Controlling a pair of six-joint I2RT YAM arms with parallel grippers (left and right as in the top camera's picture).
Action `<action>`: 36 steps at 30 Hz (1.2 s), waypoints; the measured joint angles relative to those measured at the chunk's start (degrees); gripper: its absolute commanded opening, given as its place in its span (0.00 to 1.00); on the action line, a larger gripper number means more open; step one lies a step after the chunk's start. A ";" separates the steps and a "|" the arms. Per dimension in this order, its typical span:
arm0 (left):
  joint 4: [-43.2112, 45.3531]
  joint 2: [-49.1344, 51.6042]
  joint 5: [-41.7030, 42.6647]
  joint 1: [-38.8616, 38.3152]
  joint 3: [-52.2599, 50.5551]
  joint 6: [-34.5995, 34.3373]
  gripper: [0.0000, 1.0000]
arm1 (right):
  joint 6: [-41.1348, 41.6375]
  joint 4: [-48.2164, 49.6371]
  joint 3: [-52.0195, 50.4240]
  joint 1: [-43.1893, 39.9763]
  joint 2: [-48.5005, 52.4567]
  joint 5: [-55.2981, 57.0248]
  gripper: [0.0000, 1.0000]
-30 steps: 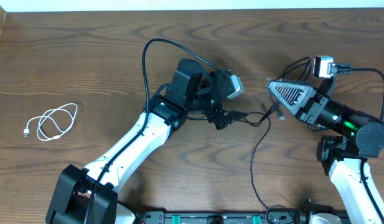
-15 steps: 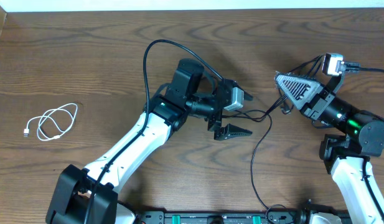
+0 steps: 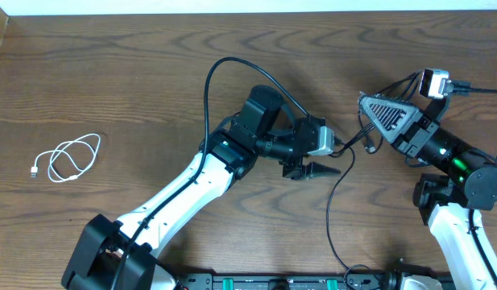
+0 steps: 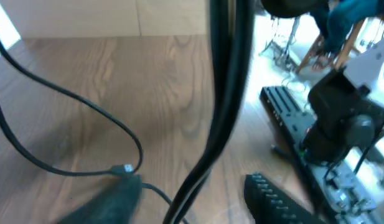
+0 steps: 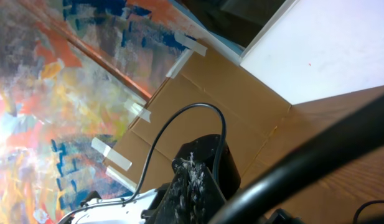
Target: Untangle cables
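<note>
A thin black cable (image 3: 332, 193) runs from beside my right gripper down to the table's front edge. Its small plug (image 4: 124, 169) lies at the tip of my left gripper's left finger (image 4: 111, 199). My left gripper (image 3: 329, 159) (image 4: 192, 199) sits over this cable's upper bend, jaws apart, with nothing clearly pinched. A thick black wire (image 4: 224, 93) crosses the gap close to the camera. My right gripper (image 3: 365, 102) (image 5: 188, 165) is shut and tilted up off the table. The cable's upper end passes under it; a grip cannot be seen. A white cable (image 3: 67, 159) lies coiled at far left.
Thick black robot wires loop above the left arm (image 3: 224, 72) and around the right wrist (image 3: 397, 84). A black rail (image 3: 272, 282) runs along the table's front edge. A cardboard wall (image 5: 198, 93) shows in the right wrist view.
My left arm has swung right to the black cable, and its jaws have narrowed. My right gripper rose slightly up and right, then stayed put. The white cable has not moved.
</note>
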 measured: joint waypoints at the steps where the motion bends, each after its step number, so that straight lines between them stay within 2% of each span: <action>1: 0.02 0.00 -0.24 0.00 0.00 0.11 0.24 | 0.22 0.02 0.00 0.00 0.00 0.02 0.01; 2: 0.00 0.00 -0.22 0.00 0.00 0.02 0.13 | 0.28 0.02 0.00 0.00 0.00 0.02 0.01; 3: 0.11 0.00 -0.26 0.00 0.00 0.24 0.08 | 0.35 0.02 0.00 0.00 0.00 0.00 0.01; 12: 1.70 0.00 -0.48 0.00 0.00 0.31 0.07 | 0.57 0.09 0.00 0.00 0.00 0.85 0.02; 14: 1.79 0.00 -0.63 0.00 0.00 0.31 0.07 | 0.52 0.09 0.00 0.00 0.00 0.92 0.13; 15: 1.86 0.00 -0.63 0.00 0.00 0.31 0.08 | 0.26 0.00 0.00 0.00 0.00 0.90 0.29; 16: 2.05 0.00 -0.63 0.00 0.00 0.31 0.07 | 0.00 -0.11 0.00 0.02 0.00 0.90 0.34; 17: 2.32 0.00 -0.63 0.00 0.00 0.28 0.07 | -0.42 -0.85 0.00 0.00 -0.02 0.90 0.49; 21: 4.85 -0.02 -0.63 0.46 -0.02 -1.33 0.07 | -4.66 -8.31 0.17 -0.15 -0.15 0.79 0.59; 22: 6.43 -0.07 -0.63 1.90 -0.02 -3.37 0.08 | -6.49 -13.09 0.20 -0.50 -0.04 0.44 0.62; 24: 7.52 -0.15 -0.57 3.69 -0.04 -5.60 0.07 | -8.07 -16.28 0.24 -1.40 0.00 0.02 0.70; 29: 13.22 -3.21 -0.76 14.64 -0.04 -17.94 0.07 | -12.92 -18.78 0.24 -3.54 0.13 -1.79 0.87; 32: 17.94 -5.68 -1.09 20.44 -0.04 -29.18 0.07 | -17.79 -18.97 0.24 -3.63 0.13 -3.74 0.88; 36: 21.33 -7.63 -1.27 22.45 -0.04 -40.02 0.07 | -26.43 -19.74 0.24 -3.50 0.11 -6.88 0.84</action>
